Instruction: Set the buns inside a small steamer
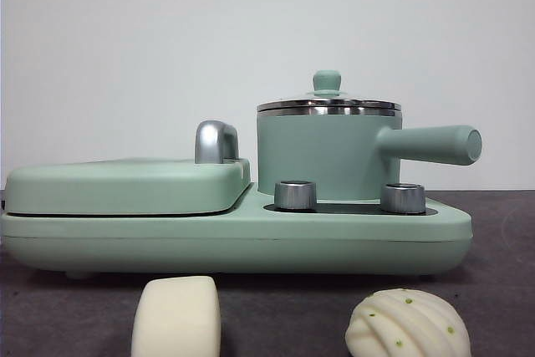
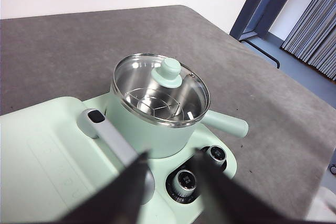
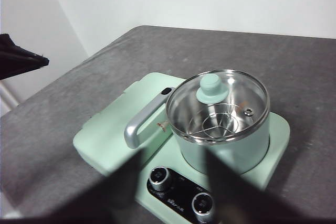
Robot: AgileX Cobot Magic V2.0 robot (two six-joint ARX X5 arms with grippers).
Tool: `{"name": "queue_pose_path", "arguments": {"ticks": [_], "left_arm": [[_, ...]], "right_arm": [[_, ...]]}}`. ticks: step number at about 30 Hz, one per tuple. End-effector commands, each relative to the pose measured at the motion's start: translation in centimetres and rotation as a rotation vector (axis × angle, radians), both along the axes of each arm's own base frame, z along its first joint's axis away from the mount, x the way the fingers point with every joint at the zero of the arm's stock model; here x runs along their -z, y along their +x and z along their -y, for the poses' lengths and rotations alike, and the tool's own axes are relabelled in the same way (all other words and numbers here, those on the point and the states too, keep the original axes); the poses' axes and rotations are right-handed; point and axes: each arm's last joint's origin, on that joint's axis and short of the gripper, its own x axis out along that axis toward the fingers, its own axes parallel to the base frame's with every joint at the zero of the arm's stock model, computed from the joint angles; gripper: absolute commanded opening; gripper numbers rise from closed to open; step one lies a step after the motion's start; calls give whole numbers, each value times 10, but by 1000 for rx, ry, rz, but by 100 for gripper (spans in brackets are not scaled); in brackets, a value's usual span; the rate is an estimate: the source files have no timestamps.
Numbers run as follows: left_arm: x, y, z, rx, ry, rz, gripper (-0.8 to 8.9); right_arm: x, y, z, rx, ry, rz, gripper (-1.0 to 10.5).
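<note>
A: Buns, two, both on the dark table in front of the cooker base [image 1: 234, 244], on the camera's side in the front view. Smooth cream bun [image 1: 176, 317] in front of the griddle cover [image 1: 125, 186]; ridged bun with green dots [image 1: 407, 323] in front of the knobs [image 1: 295, 195]. Well apart from each other.

B: Steamer?

A: Small steamer [image 1: 326, 152] seated on the base, glass lid [image 1: 328, 104] on, handle [image 1: 435, 144] running along the base's length, away from the griddle. Wire rack visible through the lid in both wrist views.

B: Grippers?

A: Left gripper [image 2: 168, 182] jaws parted, nothing between them, held high over the knob side. Right gripper [image 3: 170, 182] likewise parted and empty, also high over the knobs. Neither shows in the front view.

B: Which arm for which bun?

A: Hard call. Neither bun is clearly visible from either wrist camera, so they probably lie below and behind the jaws, on the near side of the base. Both arms look about equally far off.

B: Order of work?

A: My guess is lid first; it blocks the pot.
</note>
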Motion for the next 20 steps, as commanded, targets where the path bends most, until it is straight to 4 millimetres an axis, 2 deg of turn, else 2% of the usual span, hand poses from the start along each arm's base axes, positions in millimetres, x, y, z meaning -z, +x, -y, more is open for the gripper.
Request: {"name": "queue_pose_path", "arguments": {"ticks": [1,3,11,16,20], "left_arm": [[-6,1,1,11,4,40,403],[-6,1,1,11,3,41,451],[-8,4,2,-4,-38,19,450],[-10,19,8,-4,-17,-39,451],[-14,38,17,9,22,-106,451]], "right_arm": [[-4,0,0,19,-11,22,503],[-4,0,0,24,-12,22,527],[-4,0,0,24,-5,16,527],[-4,0,0,26,4,9,527],[-5,0,0,29,13,3,527]]}}
